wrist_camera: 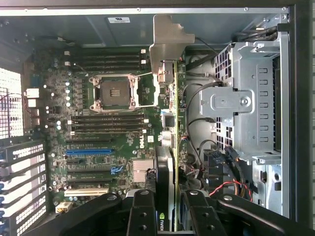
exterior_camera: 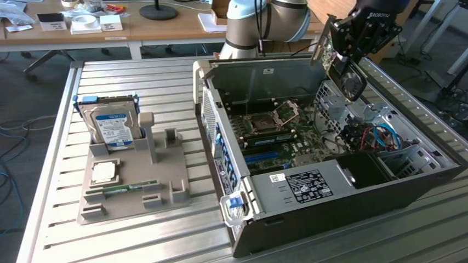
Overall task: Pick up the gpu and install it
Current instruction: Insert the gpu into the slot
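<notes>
We read "ROBOTIQ" in white letters on the body of the gripper. The gpu carries the green NVIDIA mark. The white label on the computer case has print too small to read.

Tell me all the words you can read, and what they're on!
"ROBOTIQ": on the end effector
"DELL": on the motherboard, printed sideways
"NVI": on the gpu, the rest is cut off
Too small to read: hard drive label, computer case sticker
</notes>
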